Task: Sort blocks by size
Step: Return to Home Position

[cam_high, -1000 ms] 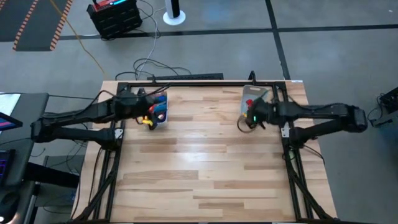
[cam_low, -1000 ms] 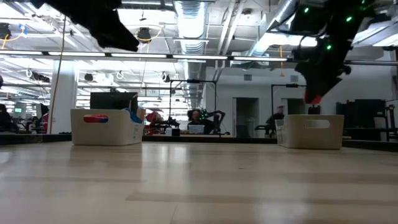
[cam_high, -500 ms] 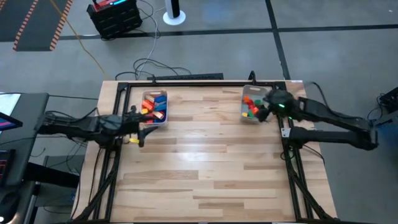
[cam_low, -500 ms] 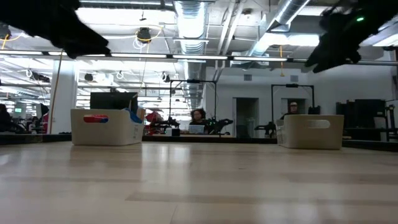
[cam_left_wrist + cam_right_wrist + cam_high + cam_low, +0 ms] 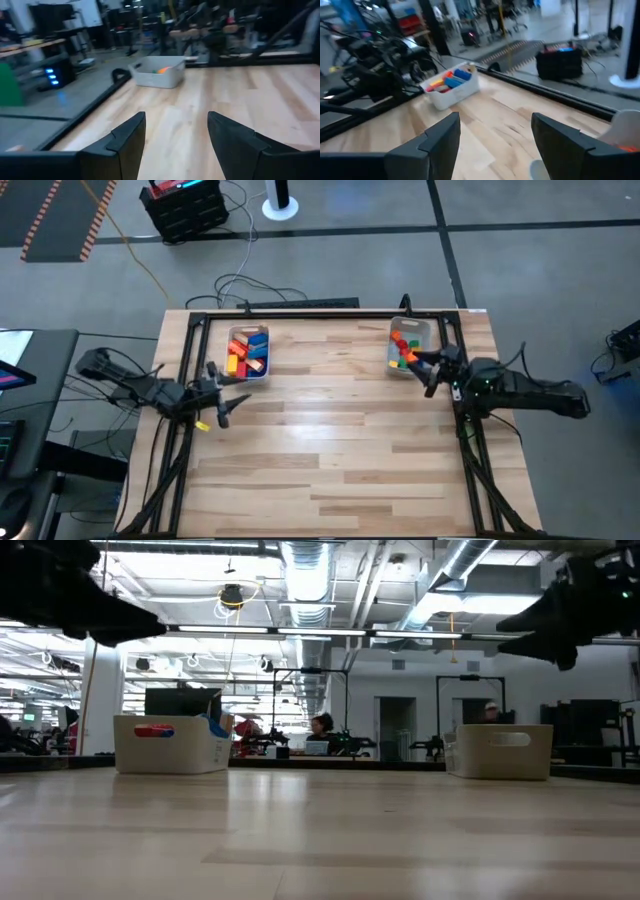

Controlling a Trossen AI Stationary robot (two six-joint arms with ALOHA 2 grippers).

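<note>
Blocks (image 5: 246, 350) all in two bins: mixed pile in left bin (image 5: 249, 329), red-orange-green pile in right bin (image 5: 415, 328). No loose block seen on table (image 5: 330, 440). My left claw (image 5: 176, 120) open, empty, at left table edge. My right claw (image 5: 495, 120) open, empty, just beside right bin. Sorting looks finished; only parking arms left.

An open-plan robotics lab. Bare ceiling ducts (image 5: 305, 572) and strip lights (image 5: 270, 632) run overhead. Cables (image 5: 238, 280) trail over a concrete floor (image 5: 540, 280), and a person (image 5: 322, 726) sits far back.
</note>
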